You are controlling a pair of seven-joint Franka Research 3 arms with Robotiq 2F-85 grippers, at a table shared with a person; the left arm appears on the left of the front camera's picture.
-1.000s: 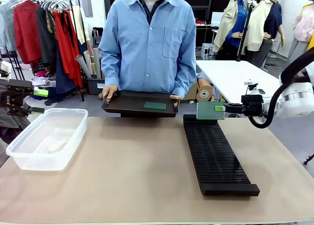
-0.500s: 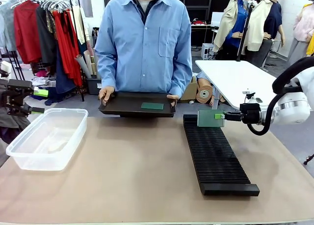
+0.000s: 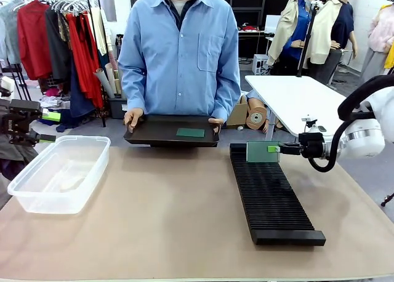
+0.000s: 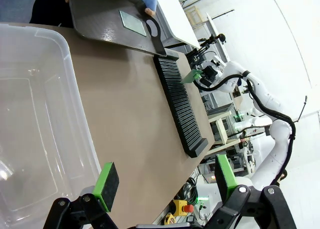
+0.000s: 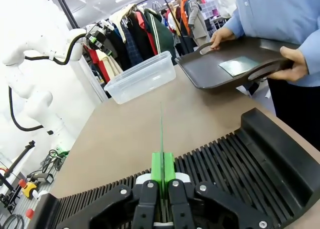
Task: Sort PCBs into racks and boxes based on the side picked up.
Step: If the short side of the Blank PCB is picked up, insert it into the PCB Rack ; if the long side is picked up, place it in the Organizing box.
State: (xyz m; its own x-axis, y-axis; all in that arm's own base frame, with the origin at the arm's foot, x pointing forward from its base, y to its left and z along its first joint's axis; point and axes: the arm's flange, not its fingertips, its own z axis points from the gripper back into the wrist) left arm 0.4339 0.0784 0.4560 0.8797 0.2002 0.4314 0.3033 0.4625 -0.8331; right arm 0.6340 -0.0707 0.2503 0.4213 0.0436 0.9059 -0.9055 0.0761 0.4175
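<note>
My right gripper (image 3: 274, 149) is shut on the right edge of a green PCB (image 3: 261, 151). It holds the board upright, just above the far end of the long black slotted rack (image 3: 271, 196). In the right wrist view the PCB (image 5: 161, 134) shows edge-on between the green pads, over the rack's slots (image 5: 225, 164). A second green PCB (image 3: 190, 132) lies on a black tray (image 3: 154, 133) that the person holds at the far edge. My left gripper (image 4: 165, 181) is open and holds nothing, hovering over the clear plastic box (image 4: 40, 114) at the table's left (image 3: 58, 171).
The person stands at the far side with both hands on the tray's handles. Bare table lies between the box and the rack. A white table and clothes racks stand behind.
My right gripper has come down with the PCB towards the rack's far end. The person has shifted the tray slightly left. The left arm has not moved.
</note>
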